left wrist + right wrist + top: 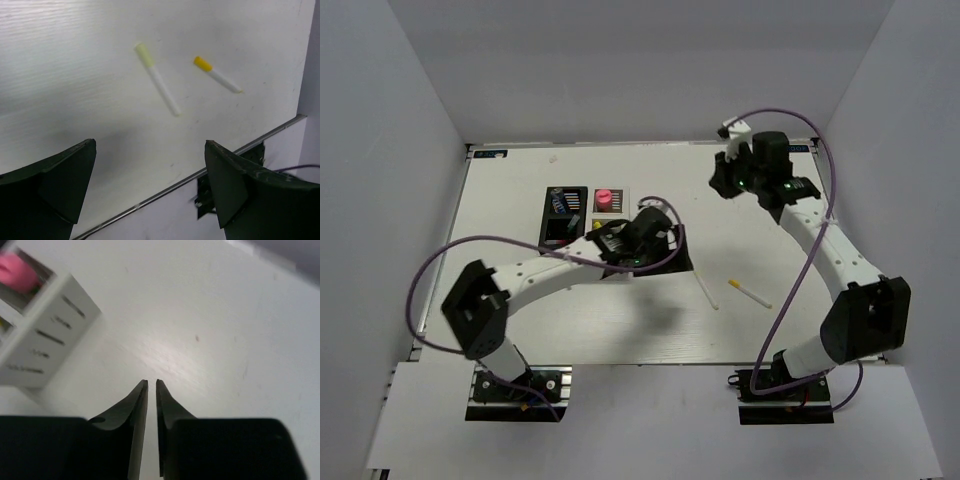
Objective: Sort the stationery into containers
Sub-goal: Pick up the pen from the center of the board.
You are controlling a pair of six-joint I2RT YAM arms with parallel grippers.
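Wide-set dark fingers of the left gripper fill the foot of its wrist view. The jaws gape, with nothing between them but bare table. Beyond the gap, at 12 o'clock, is the pale-tipped stick; at 1 o'clock, the bright yellow-tipped stick. Both lie flat, apart from each other and at an angle to each other, near the table's edge.

Top view: both sticks sit at about 4 o'clock from the left wrist. The white box, with the pink marker standing in one compartment, lies just at 10 o'clock of that wrist. The black box is joined on its 9 o'clock side. The right gripper is off at the table's 1 o'clock corner, jaws all but closed with a sliver of gap, holding nothing.

Judgement: the step in hand is fetching a stick with the left arm.
- Take the pale-tipped stick first, since it is the nearer.
- Turn the wrist so the fingers straddle the shaft crosswise.
- Come down at mid-length and close slowly; a thin round stick will likely roll or skid on this smooth top.
- Keep clear of its neighbour.
- The arm hides part of the white box, so I cannot tell which compartment has room.
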